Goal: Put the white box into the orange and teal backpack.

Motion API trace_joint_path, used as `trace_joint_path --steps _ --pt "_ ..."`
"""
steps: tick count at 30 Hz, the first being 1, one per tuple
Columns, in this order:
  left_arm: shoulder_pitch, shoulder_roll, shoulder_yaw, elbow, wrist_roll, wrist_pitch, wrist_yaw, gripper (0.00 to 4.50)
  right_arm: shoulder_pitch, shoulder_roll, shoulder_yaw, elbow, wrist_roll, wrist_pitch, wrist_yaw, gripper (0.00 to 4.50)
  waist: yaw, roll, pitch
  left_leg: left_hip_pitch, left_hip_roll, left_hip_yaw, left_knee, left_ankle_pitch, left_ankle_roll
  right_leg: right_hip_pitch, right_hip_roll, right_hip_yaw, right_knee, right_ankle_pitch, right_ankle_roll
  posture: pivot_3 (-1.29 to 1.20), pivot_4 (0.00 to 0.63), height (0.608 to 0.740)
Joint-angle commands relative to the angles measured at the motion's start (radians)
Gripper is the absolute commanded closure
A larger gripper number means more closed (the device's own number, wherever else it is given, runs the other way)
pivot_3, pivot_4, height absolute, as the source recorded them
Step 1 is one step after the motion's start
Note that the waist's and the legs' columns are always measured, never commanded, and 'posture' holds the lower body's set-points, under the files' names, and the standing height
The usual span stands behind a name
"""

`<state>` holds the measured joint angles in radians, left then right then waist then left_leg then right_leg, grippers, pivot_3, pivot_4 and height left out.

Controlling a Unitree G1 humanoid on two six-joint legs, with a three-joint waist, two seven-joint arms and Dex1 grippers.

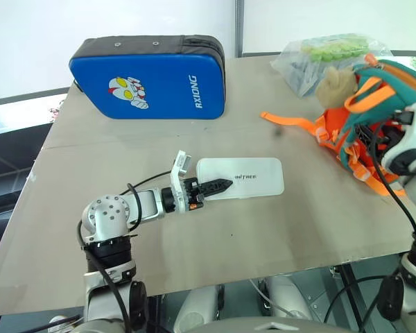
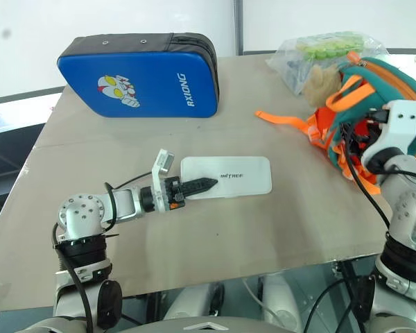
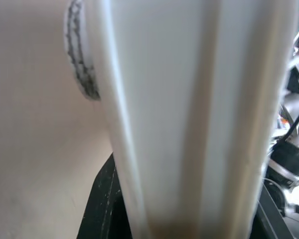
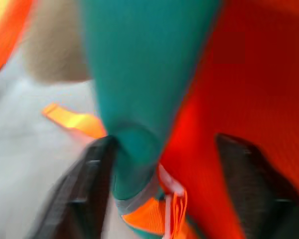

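Observation:
The white box (image 1: 253,175) lies flat near the middle of the table, dark lettering on top. My left gripper (image 1: 220,185) is shut on its near left end, one black finger lying over the lid. In the left wrist view the box (image 3: 189,114) sits between the two fingers. The orange and teal backpack (image 1: 392,80) rests at the right of the table, a beige plush toy (image 1: 336,83) at its top. My right gripper (image 4: 164,144) is pressed against the backpack, fingers apart, with a teal fabric edge (image 4: 139,99) between them and orange fabric beside it.
A blue padded case (image 1: 149,76) with a cartoon lies at the back left. A clear plastic bag (image 1: 319,55) sits behind the backpack. Orange straps (image 1: 291,121) trail from the backpack toward the box. The table's front edge (image 1: 194,284) runs beneath my arms.

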<state>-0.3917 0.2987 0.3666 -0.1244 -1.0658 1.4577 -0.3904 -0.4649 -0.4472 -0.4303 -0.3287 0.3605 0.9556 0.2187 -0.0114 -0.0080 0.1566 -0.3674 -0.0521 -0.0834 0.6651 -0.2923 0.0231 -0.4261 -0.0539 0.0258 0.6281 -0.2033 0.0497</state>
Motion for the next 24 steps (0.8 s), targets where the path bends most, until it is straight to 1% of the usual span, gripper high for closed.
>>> trace_joint_path --steps 1,3,5,11,13,15,16,18,21,24 --pt "0.033 -0.011 0.045 -0.072 -0.05 -0.024 0.025 3.62 -0.019 -0.016 -0.005 -0.002 0.02 -0.04 0.019 3.54 0.002 0.0 0.0 -0.003 0.0 -0.001 0.0 0.0 0.0 -0.002 0.0 0.0 0.0 0.0 0.0 0.0 0.15 0.74" --pt "0.053 -0.022 0.056 -0.088 -0.06 -0.033 0.047 3.62 -0.021 -0.022 0.002 -0.003 0.034 -0.044 0.033 4.48 0.002 0.0 0.0 -0.008 0.0 -0.002 0.002 0.0 0.0 -0.006 -0.001 0.0 0.0 0.0 0.0 0.0 0.15 0.74" --pt "0.071 -0.029 0.056 -0.1 -0.066 -0.045 0.066 3.62 -0.025 -0.026 0.014 -0.007 0.046 -0.045 0.048 4.48 0.002 0.0 0.0 -0.012 -0.001 -0.003 0.004 0.0 0.0 -0.009 -0.001 0.0 0.001 0.001 0.0 0.0 0.15 0.74" --pt "0.079 -0.023 0.054 -0.101 -0.082 -0.077 0.092 3.62 -0.018 -0.041 0.025 -0.046 0.097 -0.013 0.079 4.48 0.001 0.0 0.0 -0.011 -0.001 -0.002 0.004 0.0 0.0 -0.009 -0.001 -0.001 0.005 0.001 -0.001 0.0 0.15 0.74" --pt "0.077 -0.015 0.053 -0.094 -0.086 -0.083 0.096 3.62 -0.029 -0.034 0.007 -0.064 0.126 0.014 0.066 3.85 0.0 0.0 0.0 -0.011 -0.001 -0.002 0.004 0.0 0.0 -0.009 -0.001 -0.001 0.005 0.001 -0.001 0.0 0.15 0.74" --pt "0.074 -0.009 0.052 -0.088 -0.092 -0.084 0.099 3.62 -0.038 -0.035 0.02 -0.072 0.122 0.027 0.043 3.16 -0.002 0.0 0.0 -0.01 -0.001 -0.002 0.004 0.001 0.0 -0.009 0.0 -0.001 0.006 0.001 -0.001 0.0 0.15 0.74" --pt "0.072 -0.006 0.047 -0.085 -0.094 -0.085 0.098 3.62 -0.049 -0.023 0.026 -0.069 0.119 0.037 0.017 2.45 -0.002 0.0 0.0 -0.01 -0.001 -0.002 0.004 0.001 -0.001 -0.009 0.0 -0.001 0.006 0.001 -0.001 0.0 0.15 0.74" --pt "0.068 -0.002 0.04 -0.08 -0.098 -0.087 0.099 3.62 -0.069 0.004 0.03 -0.056 0.116 0.054 -0.026 1.61 -0.002 0.0 0.0 -0.011 -0.001 -0.001 0.004 0.001 -0.001 -0.01 0.0 -0.001 0.006 0.001 -0.001 0.0 0.15 0.74" --pt "0.062 0.005 0.036 -0.072 -0.1 -0.091 0.099 3.62 -0.092 0.039 0.037 -0.036 0.115 0.044 -0.059 0.11 0.0 0.0 0.0 -0.011 -0.001 -0.001 0.004 0.001 -0.001 -0.011 0.0 -0.001 0.007 0.001 -0.001 0.0 0.15 0.74" --pt "0.062 0.013 0.029 -0.073 -0.1 -0.094 0.095 3.62 -0.125 0.072 0.037 0.009 0.093 0.008 -0.104 0.04 -0.001 0.0 0.0 -0.011 -0.001 -0.001 0.004 0.001 -0.001 -0.011 0.0 -0.001 0.007 0.001 -0.001 0.0 0.15 0.74"
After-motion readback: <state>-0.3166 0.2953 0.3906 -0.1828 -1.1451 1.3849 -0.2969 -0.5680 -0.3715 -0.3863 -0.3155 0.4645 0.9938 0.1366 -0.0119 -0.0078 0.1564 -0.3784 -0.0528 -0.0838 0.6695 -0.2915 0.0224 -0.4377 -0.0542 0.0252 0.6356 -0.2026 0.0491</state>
